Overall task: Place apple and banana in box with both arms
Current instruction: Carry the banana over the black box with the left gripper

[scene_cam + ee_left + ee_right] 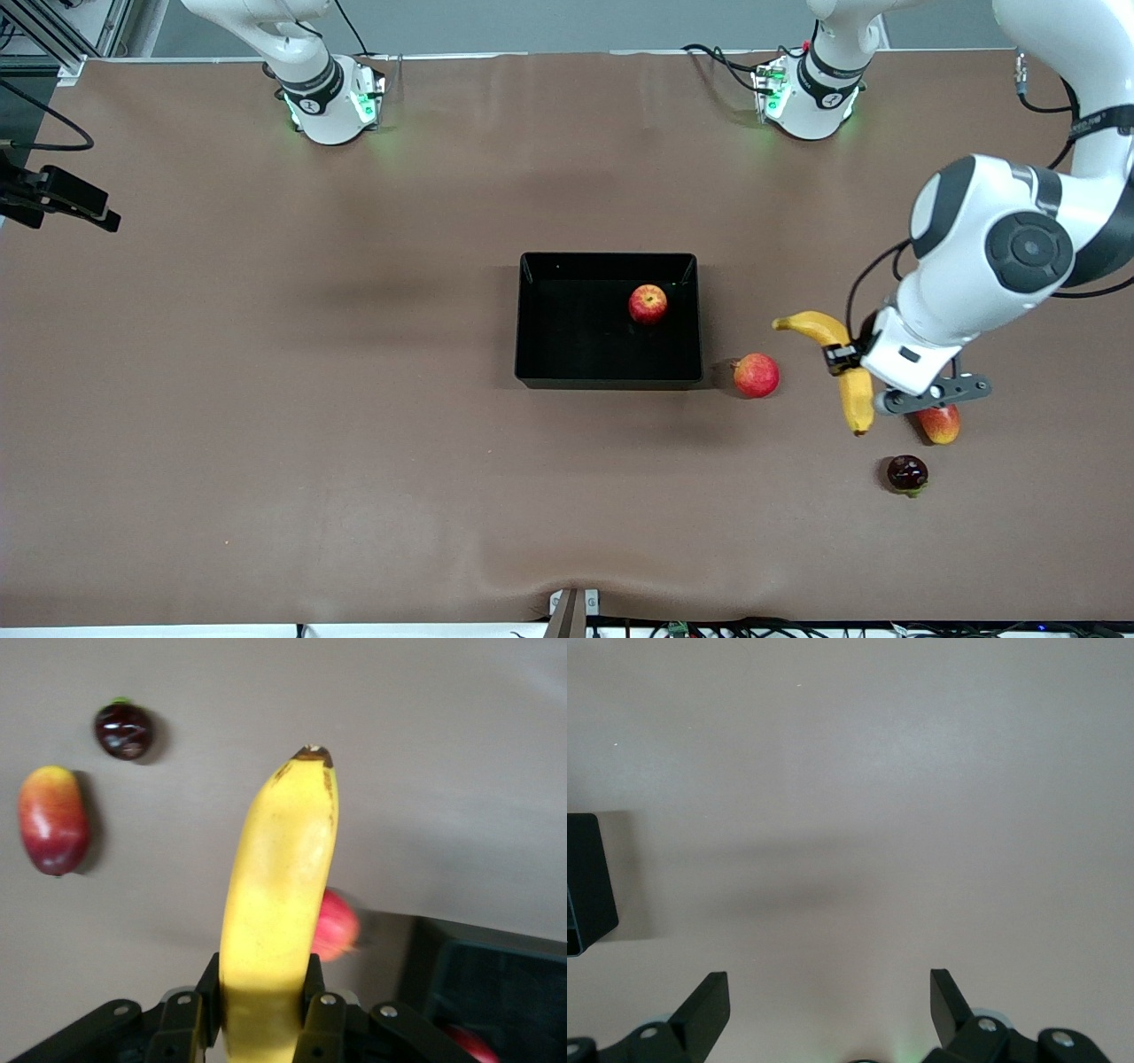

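The apple [648,304] lies in the black box [532,319] near the wall toward the left arm's end. My left gripper [840,357] is shut on the yellow banana [852,381] and holds it in the air over the bare table, between the pinkish-red round fruit and the mango. In the left wrist view the banana [283,895] sticks out from between the jaws of the left gripper [263,979], and a corner of the box [496,974] shows. My right gripper [830,992] is open and empty over bare table, with a box corner [585,886] at the edge of its view.
A pinkish-red round fruit [756,375] lies beside the box toward the left arm's end. A red-yellow mango [939,424] and a dark round fruit [907,473] lie nearer the front camera, under and past the left hand. Both show in the left wrist view, the mango [53,819] and the dark fruit [124,729].
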